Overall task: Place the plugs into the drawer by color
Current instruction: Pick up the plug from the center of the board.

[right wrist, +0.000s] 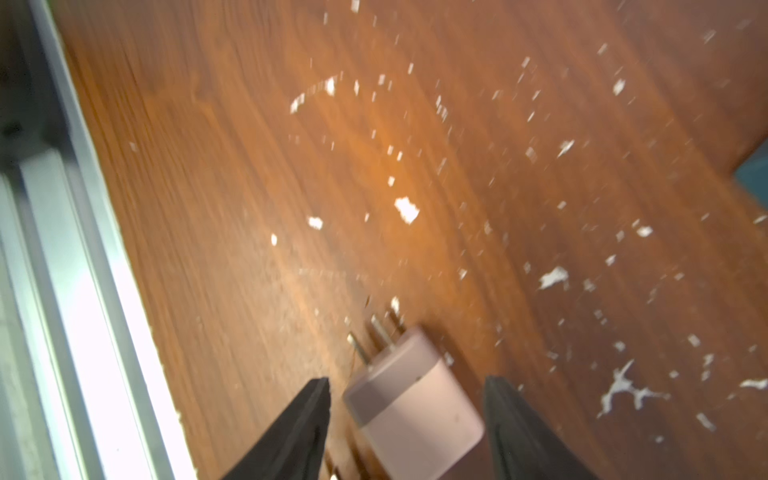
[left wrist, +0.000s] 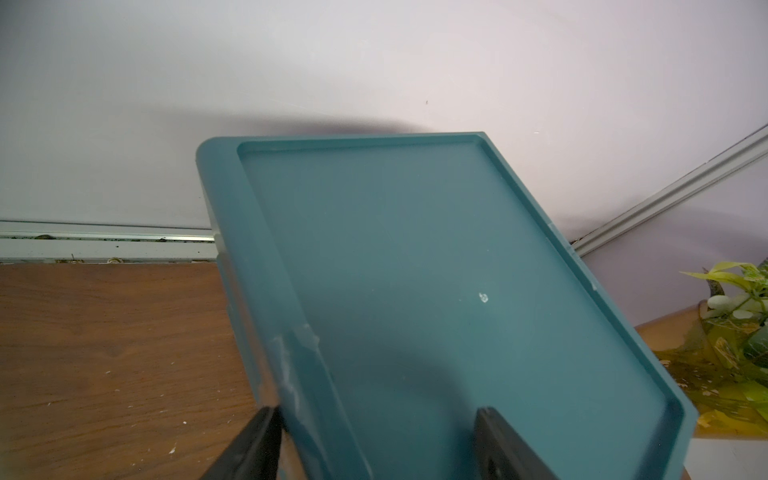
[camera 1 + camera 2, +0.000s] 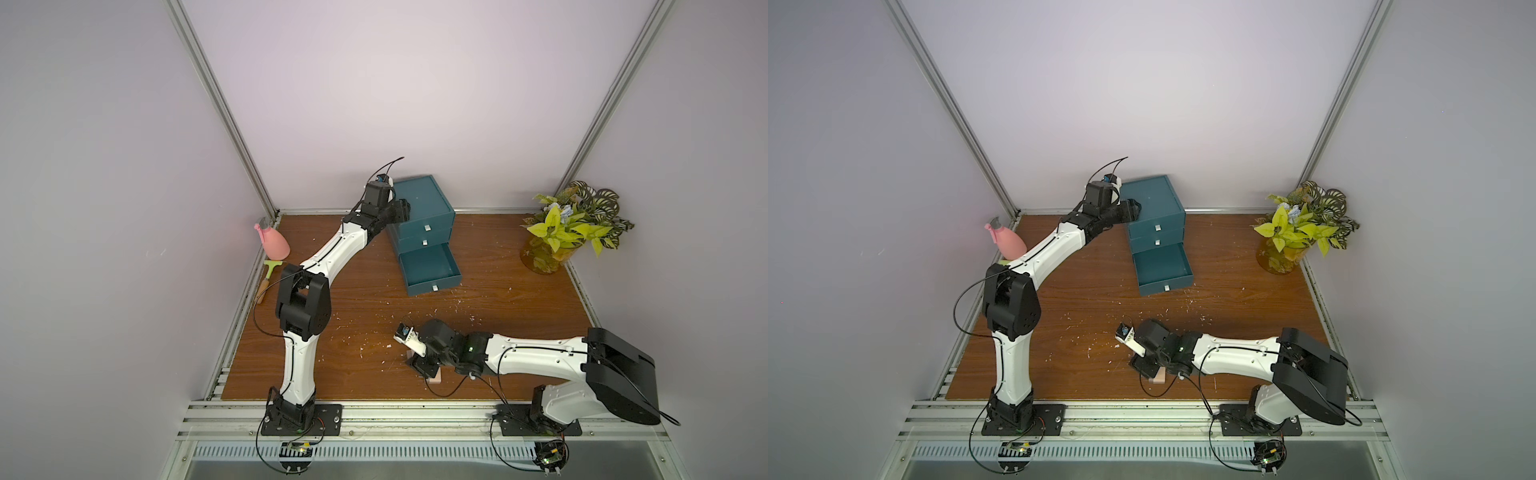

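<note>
Blurred beige-pink cube plug (image 1: 415,407), two metal prongs, on desk (image 1: 249,208) between parted jaws of right claw (image 1: 407,379), seemingly untouched; left claw (image 2: 378,409) parted astride teal chest (image 2: 415,270).

In the right wrist view the beige-pink plug (image 1: 415,415) is smeared by motion blur and cut off by the frame edge, as are both fingers (image 1: 291,440) of the right gripper (image 1: 407,379). In both top views that gripper covers most of the plug, leaving 1 corner showing. The left wrist view cuts the left gripper (image 2: 378,409) down to 2 finger stubs and leaves the front of the chest (image 2: 415,270) unseen. The 2 shut drawers (image 3: 424,237) hide their contents. In a top view the left arm (image 3: 1054,249) covers most of the green scraper (image 3: 1003,262).
</note>
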`<action>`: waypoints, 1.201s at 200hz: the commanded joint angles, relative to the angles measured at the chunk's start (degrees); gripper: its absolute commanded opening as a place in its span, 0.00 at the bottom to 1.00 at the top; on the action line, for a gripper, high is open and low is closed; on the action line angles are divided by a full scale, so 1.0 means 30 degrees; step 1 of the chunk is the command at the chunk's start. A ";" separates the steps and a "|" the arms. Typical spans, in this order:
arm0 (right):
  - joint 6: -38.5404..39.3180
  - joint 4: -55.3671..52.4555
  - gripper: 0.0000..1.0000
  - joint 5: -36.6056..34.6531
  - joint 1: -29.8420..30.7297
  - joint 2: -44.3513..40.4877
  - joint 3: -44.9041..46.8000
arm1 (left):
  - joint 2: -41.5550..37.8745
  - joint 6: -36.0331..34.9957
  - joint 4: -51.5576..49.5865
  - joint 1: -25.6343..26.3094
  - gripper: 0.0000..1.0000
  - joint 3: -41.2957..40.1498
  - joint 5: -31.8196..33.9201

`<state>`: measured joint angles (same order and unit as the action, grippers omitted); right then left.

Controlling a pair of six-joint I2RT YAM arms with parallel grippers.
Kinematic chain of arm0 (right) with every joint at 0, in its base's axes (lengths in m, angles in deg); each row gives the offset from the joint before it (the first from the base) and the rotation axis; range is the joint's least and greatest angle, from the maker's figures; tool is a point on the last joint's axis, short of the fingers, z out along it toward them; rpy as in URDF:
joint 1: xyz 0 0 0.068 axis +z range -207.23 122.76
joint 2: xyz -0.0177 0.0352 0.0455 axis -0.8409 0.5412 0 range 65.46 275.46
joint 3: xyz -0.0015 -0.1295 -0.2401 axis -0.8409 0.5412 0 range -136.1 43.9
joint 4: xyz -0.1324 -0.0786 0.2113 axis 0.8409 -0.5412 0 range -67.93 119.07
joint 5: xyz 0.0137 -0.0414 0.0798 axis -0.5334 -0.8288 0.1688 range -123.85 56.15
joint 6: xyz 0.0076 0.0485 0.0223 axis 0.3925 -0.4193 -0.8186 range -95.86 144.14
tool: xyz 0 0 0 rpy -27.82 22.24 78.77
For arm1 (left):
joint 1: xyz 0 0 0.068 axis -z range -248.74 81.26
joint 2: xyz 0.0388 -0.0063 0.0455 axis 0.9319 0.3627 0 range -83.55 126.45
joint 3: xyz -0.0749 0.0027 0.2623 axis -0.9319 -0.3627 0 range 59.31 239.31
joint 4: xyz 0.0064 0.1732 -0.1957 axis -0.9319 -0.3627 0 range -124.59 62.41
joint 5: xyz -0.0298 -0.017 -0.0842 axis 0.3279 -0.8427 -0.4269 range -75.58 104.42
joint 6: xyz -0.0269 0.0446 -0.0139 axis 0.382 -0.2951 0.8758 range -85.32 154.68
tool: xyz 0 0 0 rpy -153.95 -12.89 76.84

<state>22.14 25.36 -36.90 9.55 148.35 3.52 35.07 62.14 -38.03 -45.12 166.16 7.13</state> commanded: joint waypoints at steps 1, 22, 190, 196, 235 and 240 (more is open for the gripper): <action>0.0331 -0.1017 0.68 -0.0698 0.0118 -0.0176 -0.0485 | -0.0080 -0.0102 -0.0971 -0.0108 0.68 -0.0458 -0.0412; 0.0297 -0.1109 0.70 -0.1036 0.0155 -0.0050 -0.0514 | -0.0070 -0.0090 -0.0941 -0.0108 0.68 -0.0440 -0.0416; 0.0603 -0.0488 0.41 -0.1433 -0.0048 0.2591 -0.2308 | -0.0064 -0.0100 -0.0947 -0.0093 0.68 -0.0491 -0.0412; 0.0485 -0.0467 0.40 -0.1491 -0.0083 0.2438 -0.2347 | -0.0072 -0.0061 -0.0944 -0.0086 0.68 -0.0500 -0.0427; -0.1318 -0.0614 0.35 -0.1779 -0.1829 0.1433 -0.3147 | -0.0080 -0.0073 -0.0920 -0.0105 0.68 -0.0469 -0.0441; -0.1600 -0.0466 0.35 -0.1596 -0.2323 0.1278 -0.3271 | -0.0071 -0.0075 -0.0902 -0.0097 0.68 -0.0486 -0.0441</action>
<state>22.56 22.70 -41.79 7.98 156.50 -2.36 35.07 62.16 -37.88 -45.14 166.07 6.97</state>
